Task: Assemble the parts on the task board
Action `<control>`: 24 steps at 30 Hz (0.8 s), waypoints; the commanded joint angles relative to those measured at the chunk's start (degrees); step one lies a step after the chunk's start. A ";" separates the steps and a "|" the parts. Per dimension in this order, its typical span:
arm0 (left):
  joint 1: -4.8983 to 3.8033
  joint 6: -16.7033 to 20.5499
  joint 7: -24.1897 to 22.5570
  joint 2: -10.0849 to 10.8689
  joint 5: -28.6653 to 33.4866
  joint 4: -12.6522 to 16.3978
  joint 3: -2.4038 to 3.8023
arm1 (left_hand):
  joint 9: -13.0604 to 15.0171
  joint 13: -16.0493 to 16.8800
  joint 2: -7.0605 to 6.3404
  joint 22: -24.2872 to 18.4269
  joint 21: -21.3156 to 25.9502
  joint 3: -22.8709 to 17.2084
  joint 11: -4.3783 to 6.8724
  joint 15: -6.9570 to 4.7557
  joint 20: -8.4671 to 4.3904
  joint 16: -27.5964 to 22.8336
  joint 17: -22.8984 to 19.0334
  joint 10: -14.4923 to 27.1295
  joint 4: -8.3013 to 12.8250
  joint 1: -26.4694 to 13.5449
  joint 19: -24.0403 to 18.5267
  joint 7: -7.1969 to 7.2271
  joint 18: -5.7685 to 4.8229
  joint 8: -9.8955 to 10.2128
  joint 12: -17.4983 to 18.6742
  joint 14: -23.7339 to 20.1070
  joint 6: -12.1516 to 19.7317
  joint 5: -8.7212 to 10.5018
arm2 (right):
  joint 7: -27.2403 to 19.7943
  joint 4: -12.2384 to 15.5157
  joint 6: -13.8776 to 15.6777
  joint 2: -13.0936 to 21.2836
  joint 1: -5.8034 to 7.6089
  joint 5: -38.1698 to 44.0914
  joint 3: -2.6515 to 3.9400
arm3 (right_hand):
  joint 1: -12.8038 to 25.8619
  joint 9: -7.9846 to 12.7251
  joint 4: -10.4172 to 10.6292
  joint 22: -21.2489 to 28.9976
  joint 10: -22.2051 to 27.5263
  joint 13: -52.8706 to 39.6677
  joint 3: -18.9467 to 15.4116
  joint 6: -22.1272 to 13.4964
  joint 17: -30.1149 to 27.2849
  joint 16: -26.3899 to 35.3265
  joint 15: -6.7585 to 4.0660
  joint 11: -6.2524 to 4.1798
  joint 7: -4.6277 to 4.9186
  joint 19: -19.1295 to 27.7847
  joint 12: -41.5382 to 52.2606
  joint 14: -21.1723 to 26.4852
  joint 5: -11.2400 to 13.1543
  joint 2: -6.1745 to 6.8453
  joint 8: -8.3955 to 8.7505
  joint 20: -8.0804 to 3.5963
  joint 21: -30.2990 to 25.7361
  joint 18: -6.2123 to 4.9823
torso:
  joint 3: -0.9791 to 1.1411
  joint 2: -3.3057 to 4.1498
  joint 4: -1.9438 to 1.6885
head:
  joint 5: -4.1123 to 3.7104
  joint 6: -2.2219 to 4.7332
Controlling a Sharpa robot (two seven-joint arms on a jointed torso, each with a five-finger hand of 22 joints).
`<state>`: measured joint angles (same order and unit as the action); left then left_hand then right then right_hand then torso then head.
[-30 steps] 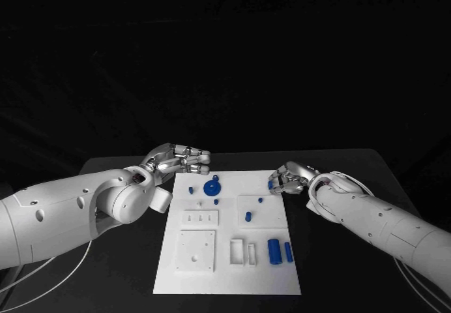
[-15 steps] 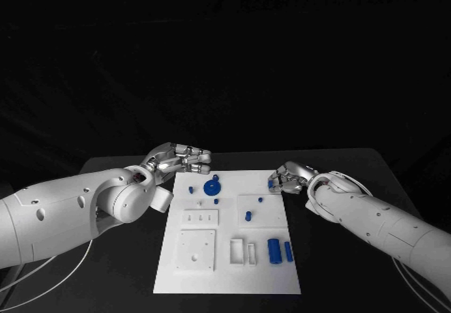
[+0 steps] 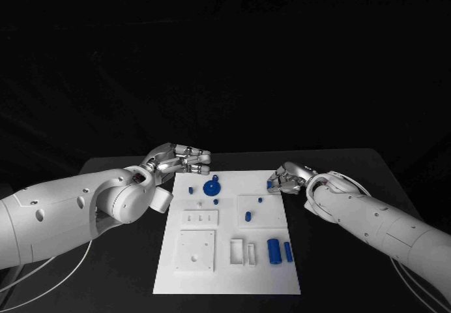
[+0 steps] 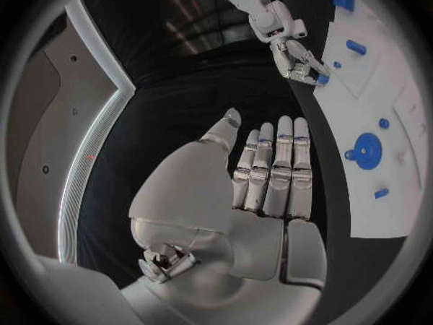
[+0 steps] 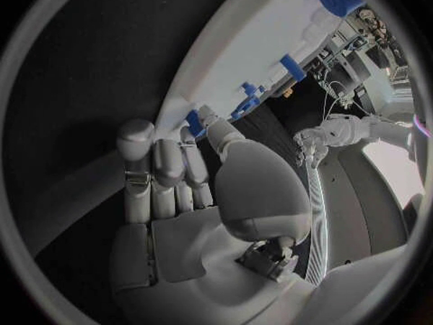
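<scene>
i think i am in a robotics lab or a test room. i work at a black table [image 3: 122,261], and behind it there is only a dark black backdrop, like a curtain, not the walls of a home. on the table lies a white task board [image 3: 230,274] with small blue parts [image 3: 274,250], which looks like equipment for experiments. in my right wrist view i see, far at the edge, bright shelves or racks with equipment and cables [image 5: 353,47]. my left wrist view shows a black curtain and a grey panel edged with a bright light strip.
</scene>
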<state>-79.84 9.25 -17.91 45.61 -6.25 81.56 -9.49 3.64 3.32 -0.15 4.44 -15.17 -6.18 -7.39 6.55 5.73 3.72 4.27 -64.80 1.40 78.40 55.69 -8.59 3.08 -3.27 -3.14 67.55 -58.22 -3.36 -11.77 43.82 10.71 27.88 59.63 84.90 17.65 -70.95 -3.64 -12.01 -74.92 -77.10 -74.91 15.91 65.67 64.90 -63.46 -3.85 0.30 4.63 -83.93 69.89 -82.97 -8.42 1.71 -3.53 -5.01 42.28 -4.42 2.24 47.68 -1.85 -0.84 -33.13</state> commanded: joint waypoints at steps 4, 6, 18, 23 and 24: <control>-0.03 -0.99 -0.43 -0.01 -0.28 0.19 0.04 | 0.07 0.08 0.11 -0.03 0.12 0.05 0.08 0.02 0.01 -0.19 -0.01 0.36 0.39 -0.08 0.27 0.18 0.52 -0.28 -0.19 -0.24 0.32 -0.33 | 0.23 0.13 0.71 -0.12 -0.04 0.85 0.00 | -0.04 -0.13 -0.11 -1.08 -0.15 -2.44 0.35 1.33 0.10 -0.31 -0.40 -0.64 -0.20 -3.14 0.39 -0.30 0.31 -0.80 -0.09 -0.38 -0.09 -0.81 | 0.00 -0.01 0.00 | -0.01 -0.14; -0.03 -1.01 -0.43 0.00 -0.31 0.19 0.05 | 0.08 0.08 0.11 0.01 0.32 0.04 0.09 -0.01 -0.01 -0.17 0.01 0.35 0.33 0.00 0.37 0.21 0.50 -0.29 -0.18 -0.17 0.22 -0.31 | 0.28 0.22 1.21 -0.08 -0.04 0.87 0.00 | 0.21 -0.12 -0.10 -1.15 -0.26 -2.49 0.02 1.80 0.18 -0.37 -0.49 -0.75 -0.38 -3.16 0.45 -0.32 0.28 -0.86 -0.06 -0.47 0.02 -0.73 | 0.00 -0.02 0.01 | 0.01 -0.16; -0.06 0.61 1.11 0.08 -1.89 0.04 0.13 | 0.09 0.07 0.02 0.51 -0.63 0.08 0.75 -1.54 -1.23 0.83 1.04 -1.14 0.01 -0.34 2.20 0.47 0.27 -0.31 -0.19 4.19 -0.35 -0.28 | 2.45 5.62 4.82 1.68 0.09 1.23 0.01 | 0.63 -0.18 0.81 -1.21 -0.60 -2.63 -2.44 2.95 0.41 -0.46 -0.90 -1.13 -0.91 -3.25 0.55 -0.40 -0.22 -0.79 -0.06 -0.91 0.27 -0.64 | 0.08 -0.24 0.56 | 0.45 -0.02; -0.09 2.10 4.66 -0.54 -3.48 -1.18 0.19 | 0.15 0.05 -0.29 2.24 -4.09 0.77 2.77 -4.41 -4.08 5.97 3.40 -6.36 -0.94 -1.62 6.40 1.49 -0.50 -0.39 -0.22 10.46 -1.91 -0.13 | 4.91 10.36 4.80 2.90 0.51 3.01 0.02 | 0.67 -0.18 1.14 -1.15 -0.69 -2.73 -3.05 3.03 0.48 -0.49 -1.01 -1.18 -1.00 -3.24 0.61 -0.40 0.22 -0.77 -0.07 -1.03 0.33 -0.68 | 0.00 -0.84 1.22 | 0.92 -0.05; -0.11 2.17 5.77 -0.73 -4.01 -1.54 0.20 | 0.22 0.11 -0.38 2.90 -5.34 1.11 3.67 -5.41 -4.96 8.31 4.48 -8.71 -1.31 -2.14 7.77 1.95 -0.64 -0.50 -0.42 12.62 -2.81 -0.04 | 5.45 11.33 4.64 3.13 0.59 3.53 0.02 | 0.67 -0.18 1.14 -1.15 -0.69 -2.73 -3.05 3.03 0.48 -0.49 -1.01 -1.18 -1.00 -3.24 0.61 -0.40 0.22 -0.77 -0.07 -1.03 0.33 -0.68 | -0.03 -1.08 1.36 | 1.04 -0.17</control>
<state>-79.87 10.09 -15.55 45.10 -8.16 80.19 -9.38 3.81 3.33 -0.51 7.30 -20.41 -5.01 -3.87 1.32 0.79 11.84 8.69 -73.17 0.24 76.54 63.16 -6.66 3.08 -3.50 -3.21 79.66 -60.80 -3.36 -8.87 54.47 14.65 30.89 60.13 86.20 17.64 -70.53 -3.77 -10.75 -74.91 -77.92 -74.91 13.20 68.35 65.30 -63.67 -4.49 -0.52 3.61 -84.14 70.13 -83.23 -8.38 1.27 -3.41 -5.63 42.28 -4.41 2.28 47.13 -0.94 -0.01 -33.11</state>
